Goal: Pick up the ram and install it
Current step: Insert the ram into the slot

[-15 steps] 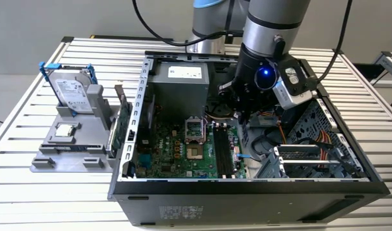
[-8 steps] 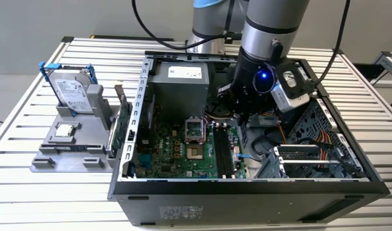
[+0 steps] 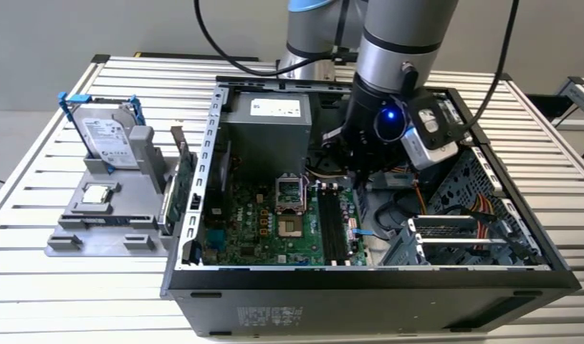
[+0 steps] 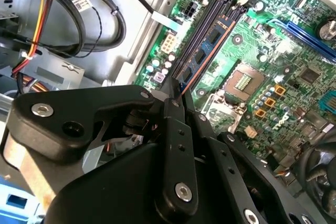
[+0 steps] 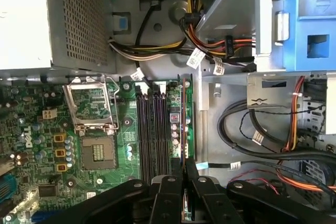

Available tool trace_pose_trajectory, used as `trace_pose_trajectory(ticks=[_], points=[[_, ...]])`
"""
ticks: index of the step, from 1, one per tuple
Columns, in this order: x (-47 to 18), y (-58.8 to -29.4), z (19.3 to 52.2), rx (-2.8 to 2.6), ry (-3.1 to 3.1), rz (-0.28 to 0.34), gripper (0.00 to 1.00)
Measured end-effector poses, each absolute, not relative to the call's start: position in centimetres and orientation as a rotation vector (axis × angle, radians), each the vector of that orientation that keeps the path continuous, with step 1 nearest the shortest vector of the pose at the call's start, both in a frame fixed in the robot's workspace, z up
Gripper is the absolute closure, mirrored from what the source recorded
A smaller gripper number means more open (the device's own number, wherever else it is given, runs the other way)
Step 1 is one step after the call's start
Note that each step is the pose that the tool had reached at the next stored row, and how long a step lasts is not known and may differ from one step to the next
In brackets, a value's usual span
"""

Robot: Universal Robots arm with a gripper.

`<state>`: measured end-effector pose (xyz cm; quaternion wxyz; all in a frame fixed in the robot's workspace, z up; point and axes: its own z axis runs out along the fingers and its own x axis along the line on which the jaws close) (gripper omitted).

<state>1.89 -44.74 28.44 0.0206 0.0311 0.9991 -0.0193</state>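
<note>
End effector clamps ram, upright over motherboard slots.

This looks like a robotics lab or test workshop. An open desktop computer case lies on a slatted metal workbench against a plain grey wall, with a robot arm reaching into it. Beside the case, a grey fixture holds spare computer parts.
</note>
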Motion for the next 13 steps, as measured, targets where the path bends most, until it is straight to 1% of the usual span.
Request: trace_pose_trajectory(ticks=[13], points=[[1.73,-44.77,28.15,0.089,3.098,-0.060,1.00]])
